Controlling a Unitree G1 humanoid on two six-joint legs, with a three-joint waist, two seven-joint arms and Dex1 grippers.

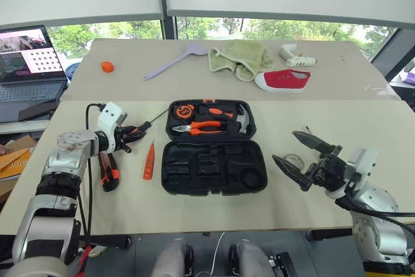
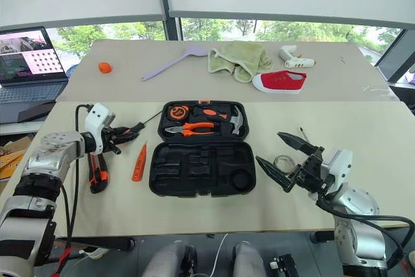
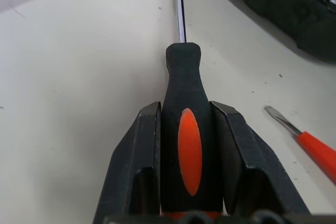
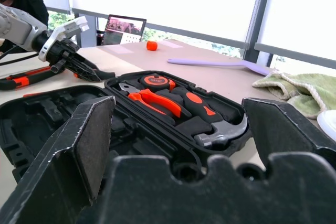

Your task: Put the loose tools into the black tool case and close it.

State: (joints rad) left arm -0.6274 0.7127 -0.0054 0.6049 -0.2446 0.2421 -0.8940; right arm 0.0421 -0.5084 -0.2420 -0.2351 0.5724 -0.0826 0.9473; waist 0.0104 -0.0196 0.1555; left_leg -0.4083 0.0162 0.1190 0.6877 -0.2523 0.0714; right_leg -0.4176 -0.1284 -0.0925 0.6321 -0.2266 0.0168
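The black tool case [image 1: 170, 160] lies open in the middle of the near table. Its far half holds a hammer, pliers and a round tape measure, and its near half has bare slots. My left gripper [image 1: 134, 132] is left of the case, shut on the handle of an orange-and-black screwdriver [image 3: 188, 145] whose shaft points toward the case. The utility knife [image 1: 109, 173] and the slim orange tester pen [image 1: 149, 161] lie on the table nearby. A small grey tape roll [image 1: 296, 159] sits right of the case beside my open right gripper [image 1: 285, 148], which holds nothing.
On the far table are a purple spatula [image 1: 172, 61], a green cloth [image 1: 240, 57], a red shoe [image 1: 283, 80], a white object [image 1: 296, 57] and an orange ball [image 1: 107, 66]. A laptop [image 1: 29, 63] stands at the far left.
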